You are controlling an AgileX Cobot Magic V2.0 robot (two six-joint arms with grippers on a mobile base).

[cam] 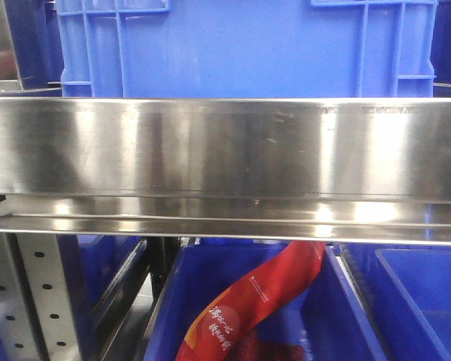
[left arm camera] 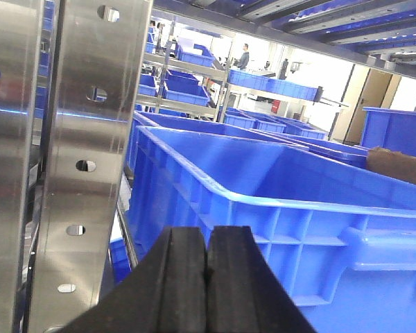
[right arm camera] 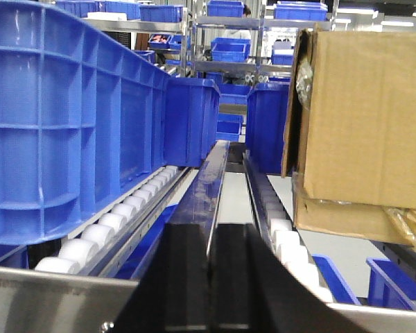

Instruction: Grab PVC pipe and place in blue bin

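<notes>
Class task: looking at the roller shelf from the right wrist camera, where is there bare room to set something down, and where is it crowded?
Free: the lane down the middle, along the steel rail, between the blue bin and the cardboard box. Crowded: the white rollers under the bin, and the far end, packed with more blue bins.

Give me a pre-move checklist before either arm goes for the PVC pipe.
1. PVC pipe located: not ok, it shows in no view.
2. Left end effector empty: ok, pads pressed together, nothing between.
3. Right end effector empty: ok, pads nearly together, nothing held.
4. Target blue bin open on top: ok, though its floor is hidden.
5. Left clearance: cannot tell, steel upright stands close.
6. Right path: cannot tell, cardboard box beside the roller track.
</notes>
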